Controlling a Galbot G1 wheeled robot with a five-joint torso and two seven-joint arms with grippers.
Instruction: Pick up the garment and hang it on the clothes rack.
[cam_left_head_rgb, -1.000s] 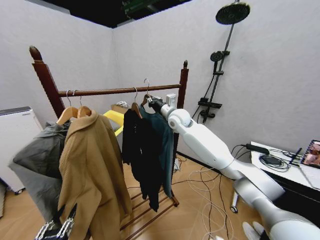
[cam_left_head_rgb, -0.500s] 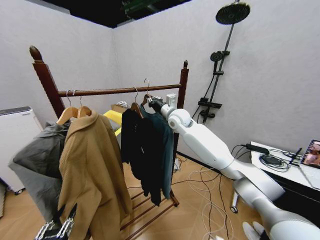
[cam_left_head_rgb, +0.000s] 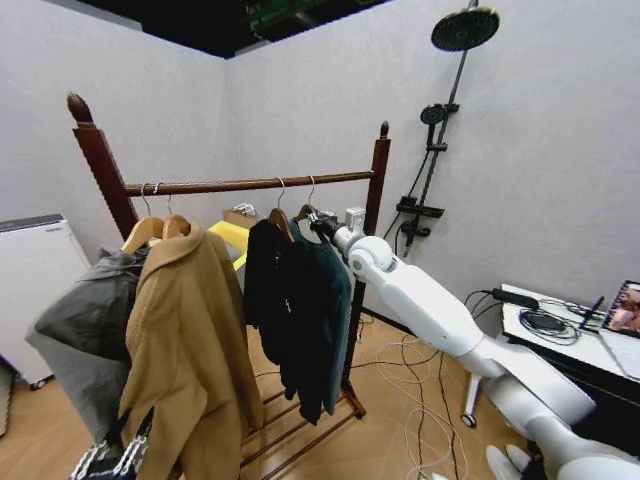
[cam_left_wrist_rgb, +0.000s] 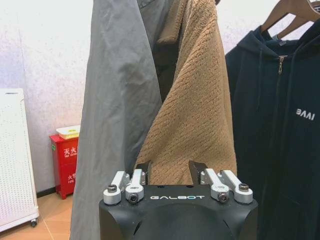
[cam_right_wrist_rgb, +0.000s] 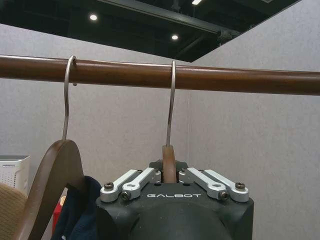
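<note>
Right gripper (cam_left_head_rgb: 318, 221) reaches up to the horizontal bar of the clothes rack (cam_left_head_rgb: 240, 184), arm stretched from the robot toward the rack's far post. In the right wrist view the right gripper (cam_right_wrist_rgb: 169, 172) is clamped on the wooden hanger (cam_right_wrist_rgb: 168, 163) at its neck, fingers (cam_right_wrist_rgb: 134, 181) pressed in on either side. The hanger's metal hook (cam_right_wrist_rgb: 170, 102) rises straight up to the bar (cam_right_wrist_rgb: 210, 79) and looks hooked over it. The garment (cam_left_head_rgb: 328, 290), dark teal-blue, hangs from that hanger just under the bar, close to the far post, its hem above the rack's slatted base shelf (cam_left_head_rgb: 300, 425). A black garment (cam_left_head_rgb: 272, 290) hangs right beside it on the bar, touching it; its hanger (cam_right_wrist_rgb: 52, 175) and hook (cam_right_wrist_rgb: 67, 97) sit next along the bar. Farther along the bar, toward the near post: a tan coat (cam_left_head_rgb: 190, 350) and a grey jacket (cam_left_head_rgb: 85, 340). Left gripper (cam_left_head_rgb: 112, 458) sits low, in front of the lower part of the tan coat, beside the rack; in the left wrist view the left gripper (cam_left_wrist_rgb: 172, 172) has its fingers spread apart, holding nothing, facing the coat (cam_left_wrist_rgb: 192, 115).
</note>
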